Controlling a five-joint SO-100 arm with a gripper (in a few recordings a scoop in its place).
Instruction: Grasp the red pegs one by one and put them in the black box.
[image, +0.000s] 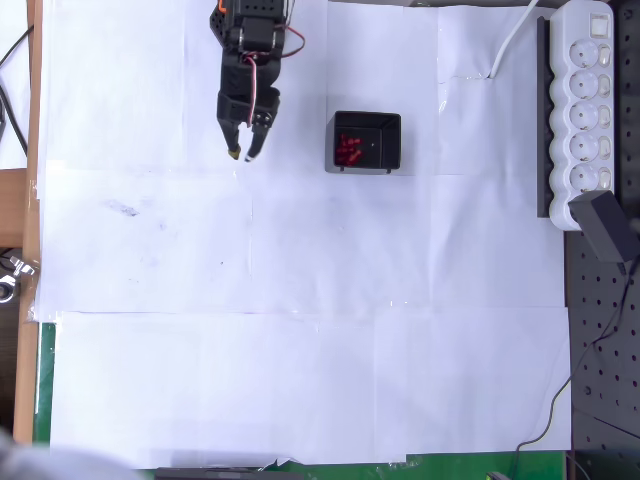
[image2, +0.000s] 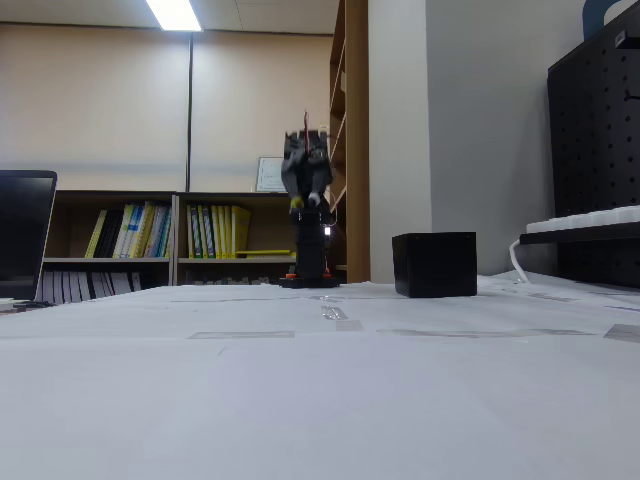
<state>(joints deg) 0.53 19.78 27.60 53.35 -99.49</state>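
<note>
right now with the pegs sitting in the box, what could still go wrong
1. The gripper hangs left of the black box in the overhead view; a sideways swing could knock the light box and spill the red pegs.
2. The pegs bunch together at the box's left side, so counting them from above is unreliable.

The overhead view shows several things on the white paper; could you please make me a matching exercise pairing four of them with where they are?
Things:
1. red pegs
2. black box
3. gripper
4. white power strip

Places:
A. right edge of the view
B. left of the box, above bare paper
C. inside the box, left half
D. upper middle of the paper

Pairs: 1-C, 2-D, 3-B, 4-A
</note>
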